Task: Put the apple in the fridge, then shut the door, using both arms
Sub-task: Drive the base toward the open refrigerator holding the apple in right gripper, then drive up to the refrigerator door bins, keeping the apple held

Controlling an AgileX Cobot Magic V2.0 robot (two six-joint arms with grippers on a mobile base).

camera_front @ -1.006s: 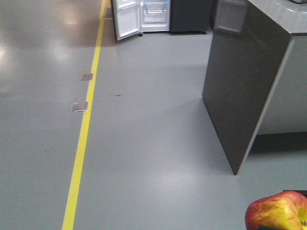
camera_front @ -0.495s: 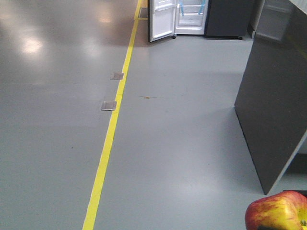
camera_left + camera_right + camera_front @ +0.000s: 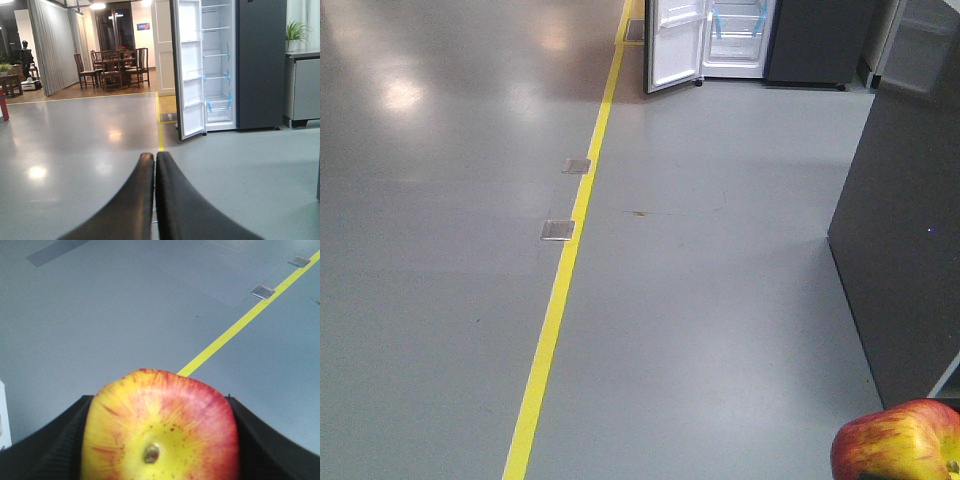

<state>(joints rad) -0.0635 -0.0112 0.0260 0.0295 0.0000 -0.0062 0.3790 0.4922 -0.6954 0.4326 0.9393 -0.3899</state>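
The apple (image 3: 160, 427), red streaked with yellow, sits between the black fingers (image 3: 55, 445) of my right gripper (image 3: 160, 440), which is shut on it. It also shows at the bottom right of the front view (image 3: 898, 442). The fridge (image 3: 740, 35) stands far ahead at the top of the front view, white inside with blue tape strips. Its door (image 3: 675, 45) hangs open to the left. In the left wrist view the fridge (image 3: 220, 65) and open door (image 3: 189, 70) are ahead and right. My left gripper (image 3: 155, 160) is shut and empty, its fingers pressed together.
A yellow floor line (image 3: 565, 270) runs towards the fridge, with two metal floor plates (image 3: 558, 230) beside it. A dark grey counter (image 3: 905, 250) stands at the right. The fridge's dark right door is closed. Chairs and a table (image 3: 112, 67) stand far behind.
The front view has swung left: the fridge and yellow line have shifted right in the frame, and the counter has slid towards the right edge. The apple stays held in the same corner.
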